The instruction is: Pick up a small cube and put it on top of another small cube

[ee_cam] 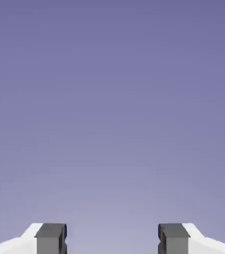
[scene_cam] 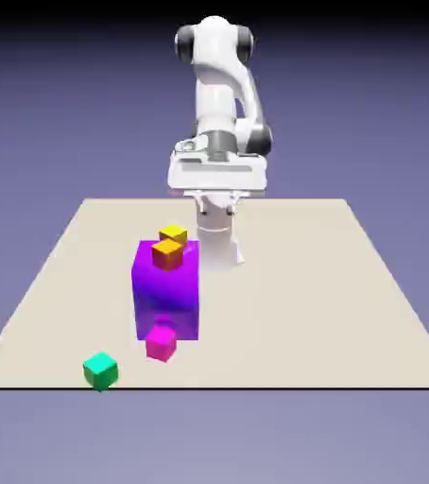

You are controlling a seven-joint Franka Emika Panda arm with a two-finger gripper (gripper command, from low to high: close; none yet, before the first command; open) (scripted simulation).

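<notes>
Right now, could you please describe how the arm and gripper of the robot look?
The arm is glossy white, with rounded segments and dark grey joint caps. The hand is a wide white block; its two fingers are white with grey, squared tips.

Magenta cube (scene_cam: 161, 343) near purple block (scene_cam: 167, 293), green cube (scene_cam: 101, 371) at table's (scene_cam: 294, 312) front edge.

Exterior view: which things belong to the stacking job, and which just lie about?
Job: gripper; teal-green cube; another small cube, which one unclear.
Lying about: purple block; whichever of magenta cube, orange cube, yellow cube isn't used.
</notes>
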